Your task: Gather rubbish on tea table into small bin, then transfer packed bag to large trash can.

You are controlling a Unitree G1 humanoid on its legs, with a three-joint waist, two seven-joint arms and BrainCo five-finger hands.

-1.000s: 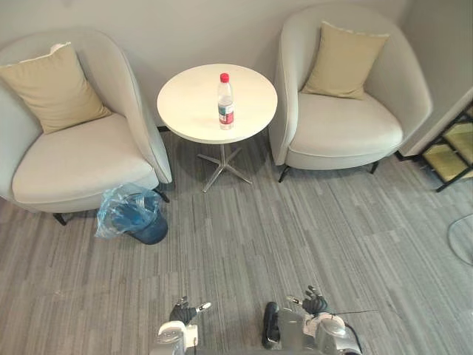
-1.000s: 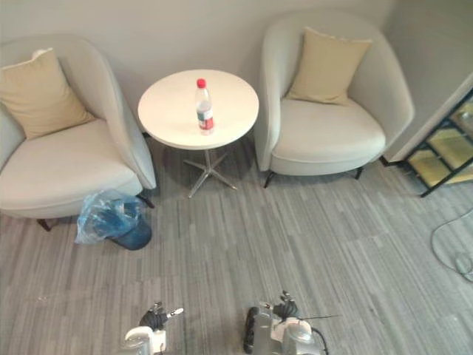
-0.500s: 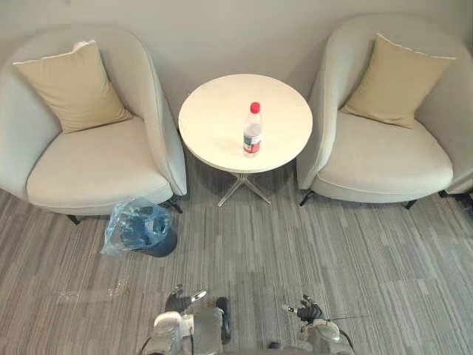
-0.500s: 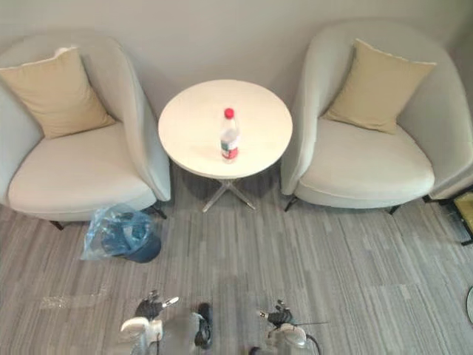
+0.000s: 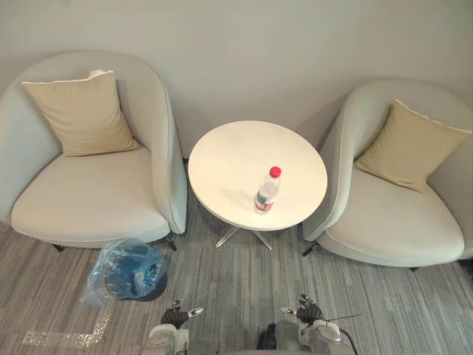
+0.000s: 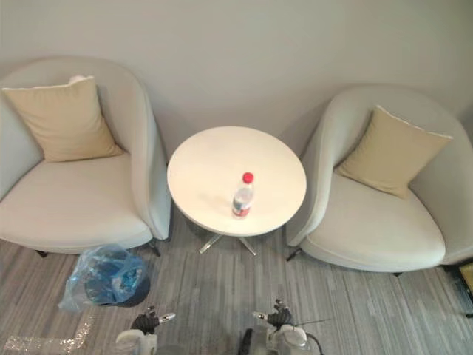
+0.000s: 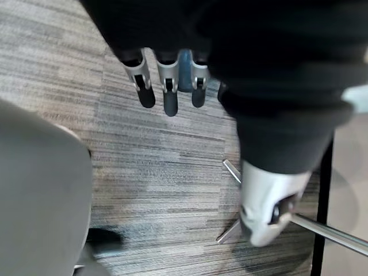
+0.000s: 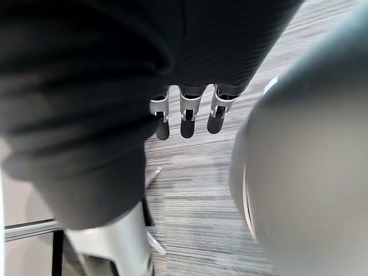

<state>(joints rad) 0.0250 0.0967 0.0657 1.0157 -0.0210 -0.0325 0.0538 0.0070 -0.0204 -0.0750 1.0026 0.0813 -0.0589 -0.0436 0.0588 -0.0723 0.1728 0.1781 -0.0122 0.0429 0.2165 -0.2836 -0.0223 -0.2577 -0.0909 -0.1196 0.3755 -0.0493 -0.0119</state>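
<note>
A clear plastic bottle (image 5: 267,190) with a red cap and red label stands upright on the round white tea table (image 5: 236,159), toward its near right side. On the carpet left of the table sits a small dark bin (image 5: 127,271) lined with a crumpled blue bag. My left hand (image 5: 177,316) and right hand (image 5: 309,313) hang low at the near edge, short of the table, with the left hand close to the bin's near right. Both are open and hold nothing. In the wrist views the left hand's fingers (image 7: 167,89) and the right hand's fingers (image 8: 185,118) point down at bare carpet.
Two grey armchairs flank the table, the left armchair (image 5: 89,200) and the right armchair (image 5: 395,229), each with a beige cushion. A plain wall stands behind them. The bin stands close to the left chair's front. Striped grey carpet (image 5: 236,281) lies between me and the table.
The whole picture has shifted: the camera moved, so the table, chairs and bin now sit lower. Both hands stay low and open.
</note>
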